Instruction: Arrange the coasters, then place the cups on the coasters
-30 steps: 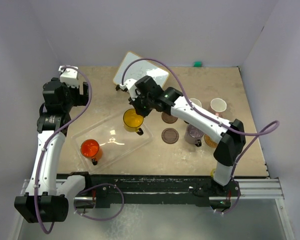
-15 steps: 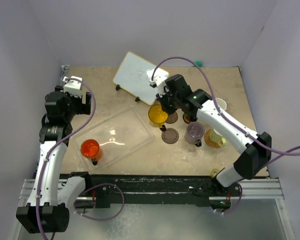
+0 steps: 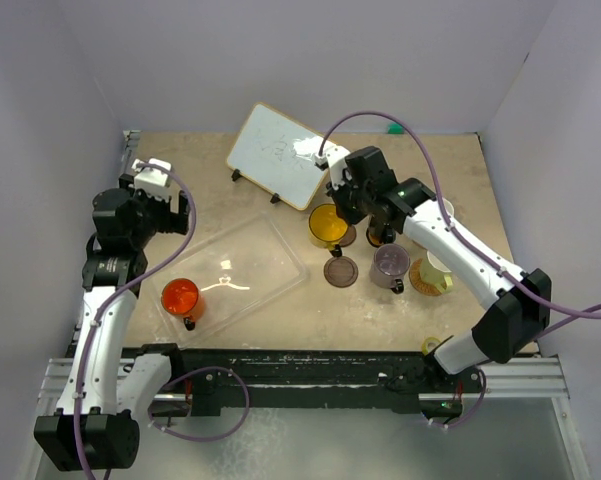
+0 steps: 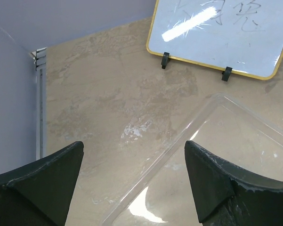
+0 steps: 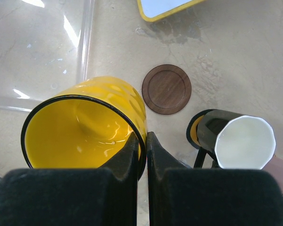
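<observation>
My right gripper (image 5: pixel 142 146) is shut on the rim of the yellow cup (image 5: pixel 84 127), one finger inside and one outside. It holds the cup (image 3: pixel 326 226) just right of the tray, over a dark brown coaster (image 5: pixel 166 89). A second dark brown coaster (image 3: pixel 341 271) lies bare in front. The black cup (image 5: pixel 242 143) stands on the brown coaster with orange centre (image 5: pixel 194 134). The mauve-grey cup (image 3: pixel 390 265), pale yellow-green cup (image 3: pixel 435 272) and white-pink cup (image 3: pixel 442 210) stand to the right. The orange-red cup (image 3: pixel 181 297) sits in the tray. My left gripper (image 4: pixel 133 155) hangs open and empty over the bare table beyond the tray's far-left edge.
The clear plastic tray (image 4: pixel 212 108) lies left of centre. A small whiteboard (image 3: pixel 280 155) on black feet stands at the back. A green object (image 3: pixel 395 127) sits by the back wall, and a small yellow thing (image 3: pixel 430 345) lies near the right arm's base.
My right arm has carried the yellow cup out of the tray and rightward to the coasters. My left arm has shifted slightly toward the tray, its gripper still open.
</observation>
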